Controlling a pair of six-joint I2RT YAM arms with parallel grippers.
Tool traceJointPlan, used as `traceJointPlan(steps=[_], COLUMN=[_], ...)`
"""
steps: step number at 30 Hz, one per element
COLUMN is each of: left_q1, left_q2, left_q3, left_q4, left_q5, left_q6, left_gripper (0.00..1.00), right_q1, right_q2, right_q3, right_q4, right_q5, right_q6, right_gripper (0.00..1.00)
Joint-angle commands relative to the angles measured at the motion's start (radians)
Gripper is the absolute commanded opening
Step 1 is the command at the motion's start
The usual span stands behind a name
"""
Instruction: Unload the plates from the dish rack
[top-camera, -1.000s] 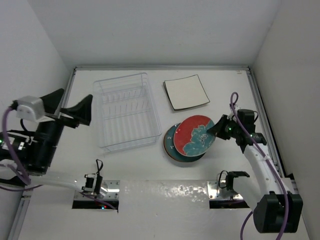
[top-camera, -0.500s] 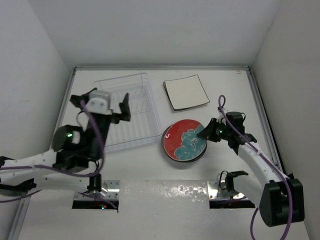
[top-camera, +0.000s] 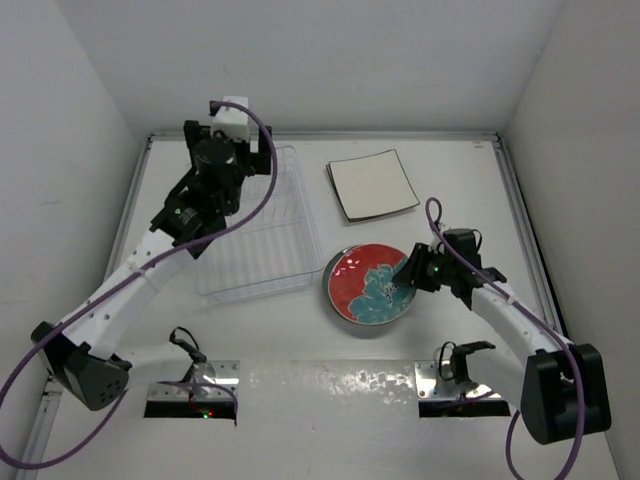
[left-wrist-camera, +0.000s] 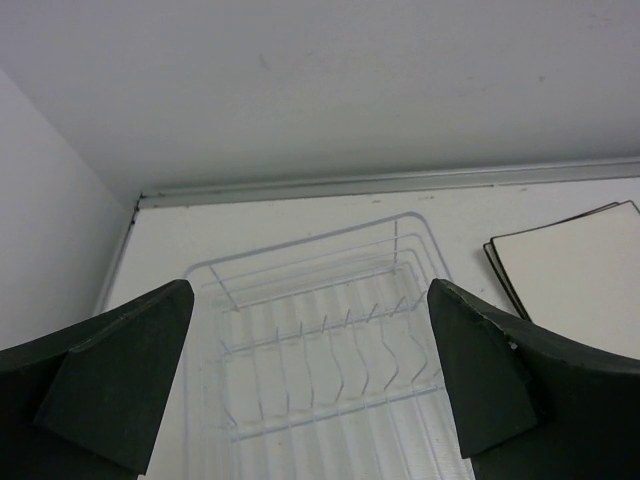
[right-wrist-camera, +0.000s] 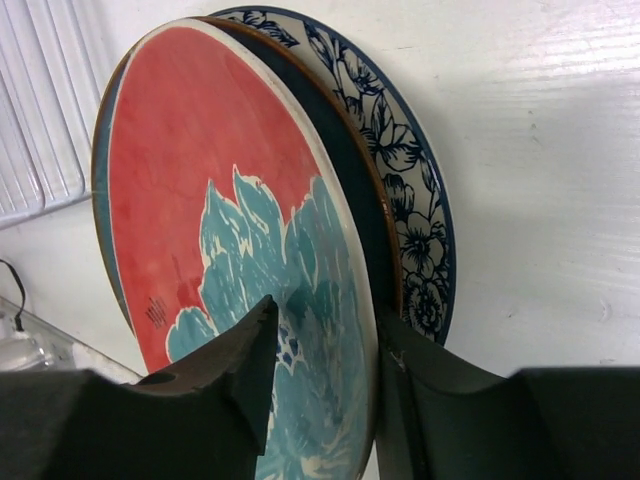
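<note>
The clear dish rack (top-camera: 255, 225) holds no plates; in the left wrist view the dish rack (left-wrist-camera: 320, 340) shows only bare wire dividers. My left gripper (top-camera: 222, 145) hangs open high above it, and in its own view that gripper (left-wrist-camera: 310, 300) has nothing between its fingers. Cream square plates (top-camera: 372, 184) lie stacked at the back right of the rack. A red plate with teal flowers (top-camera: 370, 285) lies on a round stack. My right gripper (right-wrist-camera: 325, 320) straddles its right rim, open, over the red plate (right-wrist-camera: 200, 180). A blue-patterned plate (right-wrist-camera: 410, 200) lies at the bottom.
White walls close in the table on the left, back and right. A metal rail (top-camera: 520, 200) runs along the right side. The arm bases (top-camera: 190, 385) sit at the near edge, with cables looping off both arms.
My right gripper lowered the tilted red plate flat onto the stack and its jaws have parted. The left arm swung from the far left up over the rack.
</note>
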Motion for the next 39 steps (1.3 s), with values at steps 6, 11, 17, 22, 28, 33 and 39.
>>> traceJointPlan(steps=[6, 11, 17, 22, 28, 33, 39], left_q1=[0.270, 0.341, 0.358, 0.358, 0.358, 0.358, 0.358], left_q2=[0.057, 0.074, 0.088, 0.090, 0.093, 0.100, 0.105], left_q3=[0.025, 0.014, -0.004, -0.010, -0.013, -0.015, -0.016], left_q4=[-0.048, -0.050, -0.034, -0.034, -0.028, -0.027, -0.028], left_q5=[0.290, 0.310, 0.267, 0.284, 0.309, 0.327, 0.335], left_q6=[-0.186, -0.203, -0.198, -0.198, -0.198, -0.197, -0.195], left_gripper=[1.00, 1.00, 1.00, 1.00, 1.00, 1.00, 1.00], right_q1=[0.040, 0.080, 0.186, 0.258, 0.264, 0.267, 0.269], right_q2=[-0.012, 0.021, 0.089, 0.118, 0.109, 0.110, 0.163], right_q3=[0.018, 0.054, 0.129, 0.177, 0.210, 0.279, 0.318], right_q4=[-0.100, -0.129, -0.188, -0.242, -0.264, -0.317, -0.359], right_q5=[0.178, 0.227, 0.376, 0.493, 0.490, 0.533, 0.513], right_q6=[-0.059, -0.049, -0.024, -0.009, -0.007, -0.038, -0.075], right_gripper=[0.56, 0.78, 0.99, 0.99, 0.99, 0.99, 0.99])
